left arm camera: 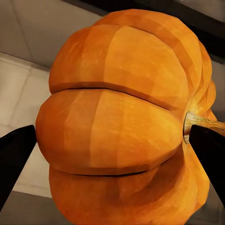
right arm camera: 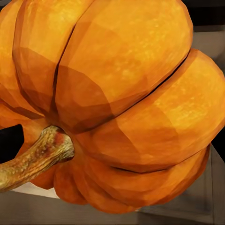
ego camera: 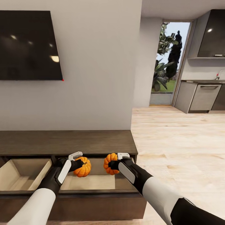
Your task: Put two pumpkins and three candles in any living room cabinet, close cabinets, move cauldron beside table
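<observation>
Two pumpkins point(ego camera: 83, 167) point(ego camera: 109, 163), two grippers point(ego camera: 78, 160) point(ego camera: 117, 160), one each; two open drawers point(ego camera: 22, 175)

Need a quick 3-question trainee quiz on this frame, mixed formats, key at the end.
1. True or false: the left claw and the right claw each hold a pumpkin.
2. Multiple choice: the left pumpkin and the right pumpkin hang over
A. the closed top of the cabinet
B. an open drawer of the cabinet
C. the wood floor
3. Fill in: on the wall above the cabinet hangs a dark ____.

Key
1. True; the left wrist view shows dark fingers on either side of its pumpkin.
2. B; both hang over the pale inside of the right-hand drawer, with a second open drawer beside it.
3. TV.
</observation>
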